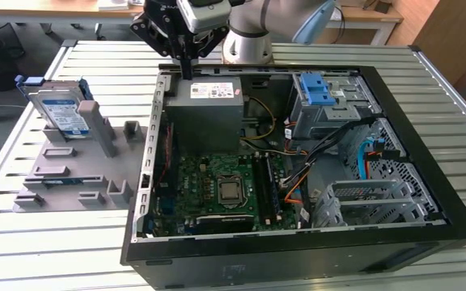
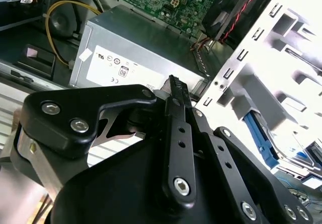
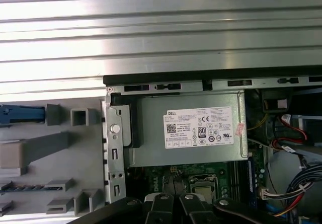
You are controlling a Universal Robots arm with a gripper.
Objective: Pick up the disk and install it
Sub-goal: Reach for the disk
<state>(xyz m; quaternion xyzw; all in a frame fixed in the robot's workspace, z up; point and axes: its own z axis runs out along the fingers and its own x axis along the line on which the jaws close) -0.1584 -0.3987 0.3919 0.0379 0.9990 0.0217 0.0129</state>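
Exterior view: the gripper is hung over the power supply at the case rim, empty. The disk is stood on edge in the grey fixture, well apart on the exterior view's left.

Second wrist view: the fingers are seen pressed together, nothing gripped.

First wrist view: the power supply is framed below the gripper.

The pick looks not yet started. It's probably best done with the case wall cleared high and the blue carrier's long edges squared up to.

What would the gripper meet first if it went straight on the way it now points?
Probably the silver power supply in the open computer case, as the gripper hangs over its labelled top. Depth is unclear; the case's rim is close by.
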